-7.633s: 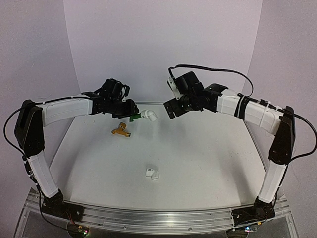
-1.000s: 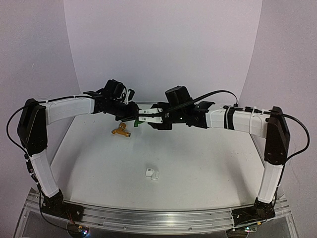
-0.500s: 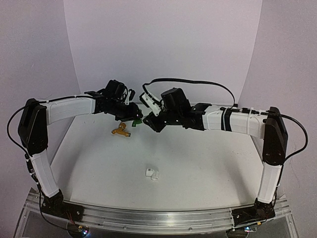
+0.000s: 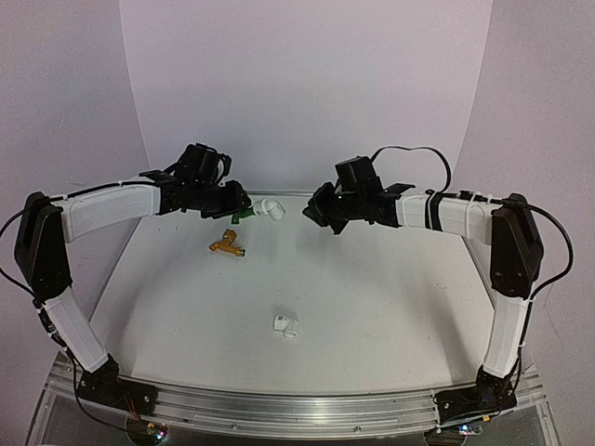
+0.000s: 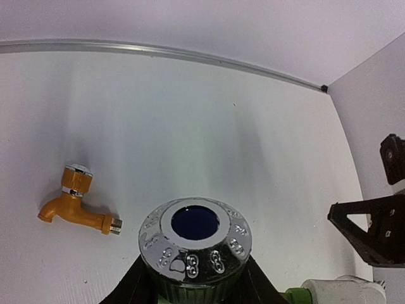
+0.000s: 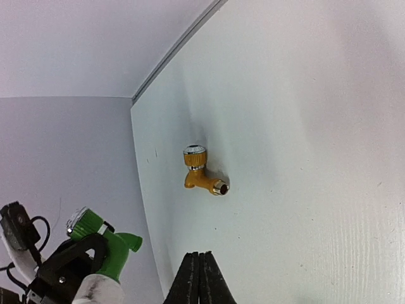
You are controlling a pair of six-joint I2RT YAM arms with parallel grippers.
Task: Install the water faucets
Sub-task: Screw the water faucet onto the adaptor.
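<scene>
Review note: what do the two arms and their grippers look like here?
The left arm and right arm have white boxy link covers and black joint housings. The left gripper and right gripper are black, with angular tapering fingers. A black cable loops above the right wrist; thinner black cables trail by each elbow. No legible markings.

We see a white table (image 4: 372, 307) boxed in by pale lavender panels: a back wall (image 4: 307, 84), a left wall (image 4: 56, 93) and a right wall (image 4: 548, 111). An aluminium rail (image 4: 297, 409) runs along its near edge. Light falls evenly, and we find only soft shadows on the tabletop.
</scene>
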